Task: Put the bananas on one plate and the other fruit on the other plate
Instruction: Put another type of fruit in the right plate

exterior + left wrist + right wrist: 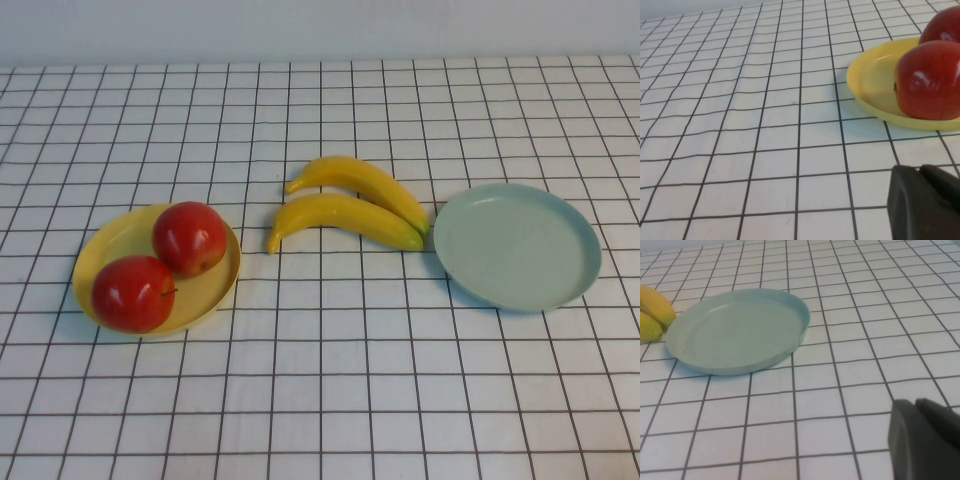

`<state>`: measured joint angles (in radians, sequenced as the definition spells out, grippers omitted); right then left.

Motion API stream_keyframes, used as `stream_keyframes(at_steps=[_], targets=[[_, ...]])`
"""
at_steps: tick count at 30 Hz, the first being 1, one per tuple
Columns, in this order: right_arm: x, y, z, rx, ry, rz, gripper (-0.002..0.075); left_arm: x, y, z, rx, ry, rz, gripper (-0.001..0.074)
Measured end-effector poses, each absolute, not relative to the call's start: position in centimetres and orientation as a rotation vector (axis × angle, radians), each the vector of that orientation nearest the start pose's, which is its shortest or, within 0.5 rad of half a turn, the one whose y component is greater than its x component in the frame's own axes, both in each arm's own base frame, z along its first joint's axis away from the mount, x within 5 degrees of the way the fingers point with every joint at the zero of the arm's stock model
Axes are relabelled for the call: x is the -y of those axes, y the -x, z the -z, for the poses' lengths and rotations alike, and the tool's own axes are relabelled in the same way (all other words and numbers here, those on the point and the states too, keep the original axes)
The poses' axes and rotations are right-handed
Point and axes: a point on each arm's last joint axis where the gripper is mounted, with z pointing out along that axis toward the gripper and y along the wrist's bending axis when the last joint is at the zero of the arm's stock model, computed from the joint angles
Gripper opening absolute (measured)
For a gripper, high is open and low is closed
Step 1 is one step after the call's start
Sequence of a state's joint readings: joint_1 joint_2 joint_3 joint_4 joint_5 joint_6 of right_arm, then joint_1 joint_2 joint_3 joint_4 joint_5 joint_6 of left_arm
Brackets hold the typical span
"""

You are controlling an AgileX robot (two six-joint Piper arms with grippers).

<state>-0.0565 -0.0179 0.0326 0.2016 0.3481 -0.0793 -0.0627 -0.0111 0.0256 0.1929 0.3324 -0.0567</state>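
Observation:
Two red apples [188, 237] [133, 292] sit on the pale yellow plate [120, 238] at the left. Two bananas [345, 219] [360, 180] lie side by side on the cloth in the middle, their right ends close to the pale blue-green plate [517, 245], which holds nothing. Neither gripper shows in the high view. In the left wrist view my left gripper [920, 169] is shut and empty, low over the cloth, short of the yellow plate [867, 80] and an apple [930, 80]. In the right wrist view my right gripper [915, 402] is shut and empty, short of the blue-green plate [737, 330]; banana ends [652, 310] show beside it.
The table is covered by a white cloth with a black grid [330, 380]. A pale wall runs along the far edge [320, 30]. The cloth in front of the plates is bare.

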Motion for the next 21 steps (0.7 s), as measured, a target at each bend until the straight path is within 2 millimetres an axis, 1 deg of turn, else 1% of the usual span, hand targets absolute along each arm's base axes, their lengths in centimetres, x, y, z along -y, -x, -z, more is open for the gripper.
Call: stream_keyframes(at_steps=[17, 18, 19, 21], targets=[[-0.3, -5.3, -17.4, -1.835, -0.105, -0.101, -0.0015, -0.2, -5.4, -17.6, -1.821, -0.127, -0.101, -0.0001], [-0.3, -5.3, -17.8, -1.829, -0.103, -0.102, -0.0015, -0.2, -5.4, -17.6, -1.821, -0.127, -0.101, -0.0001], [-0.4, -5.2, -18.8, -1.808, -0.098, -0.103, -0.0015, -0.2, -5.4, -17.6, -1.821, -0.127, -0.101, -0.0001], [-0.4, -4.7, -21.7, -1.737, -0.086, -0.104, -0.0015, -0.2, -5.4, -17.6, -1.821, -0.127, -0.101, -0.0001]])
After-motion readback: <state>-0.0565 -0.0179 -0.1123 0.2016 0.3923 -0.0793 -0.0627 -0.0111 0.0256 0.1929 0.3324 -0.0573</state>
